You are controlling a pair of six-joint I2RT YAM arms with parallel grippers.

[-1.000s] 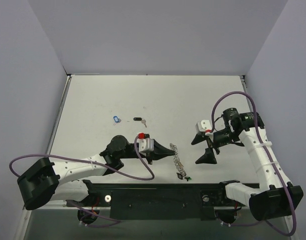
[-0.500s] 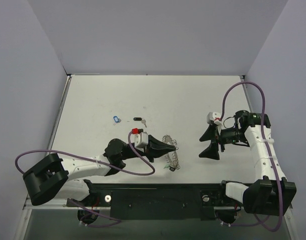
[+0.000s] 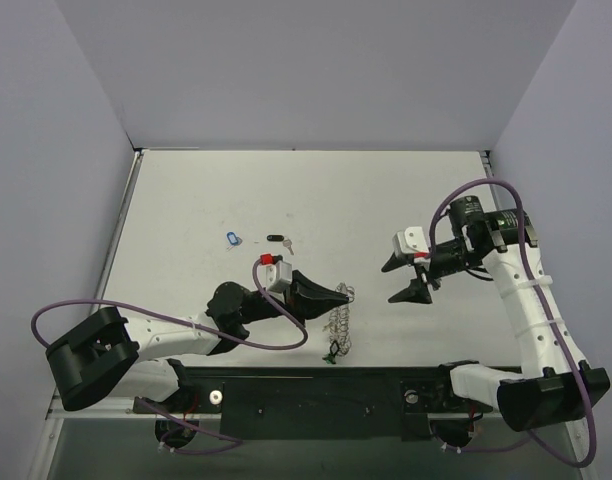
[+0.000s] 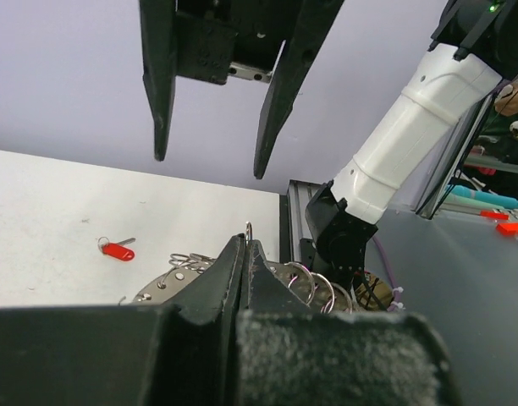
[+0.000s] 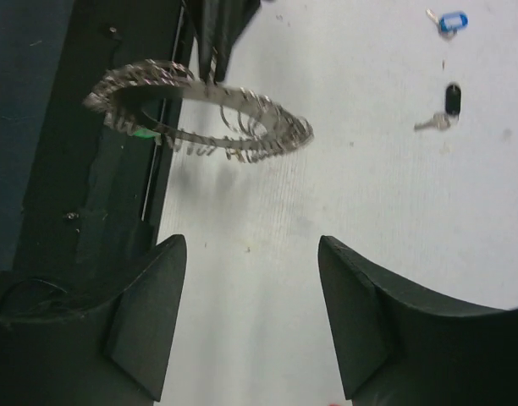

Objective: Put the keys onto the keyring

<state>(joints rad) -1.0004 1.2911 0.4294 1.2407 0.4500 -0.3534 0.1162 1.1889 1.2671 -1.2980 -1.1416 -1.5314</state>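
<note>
My left gripper [image 3: 343,293] is shut on the rim of the keyring [image 3: 338,326], a silver ring edged with small wire loops, and holds it off the table. A green key [image 3: 332,351] hangs from the ring's low end. In the left wrist view the closed fingertips [image 4: 246,247] pinch one loop of the keyring [image 4: 181,272]. My right gripper [image 3: 388,286] is open and empty, just right of the ring. Its wrist view shows the keyring [image 5: 200,137] ahead of the gripper [image 5: 250,245]. A blue key [image 3: 233,239] and a black key [image 3: 277,239] lie on the table behind.
A red key [image 4: 115,250] lies on the table under my right gripper [image 4: 208,165], seen only in the left wrist view. The blue key [image 5: 451,21] and black key [image 5: 448,103] show far ahead in the right wrist view. The black base rail [image 3: 316,385] runs along the near edge.
My left gripper has kept the keyring off the table, and it still hangs with the green key below. My right gripper swung away to the right, then came back left toward the ring.
</note>
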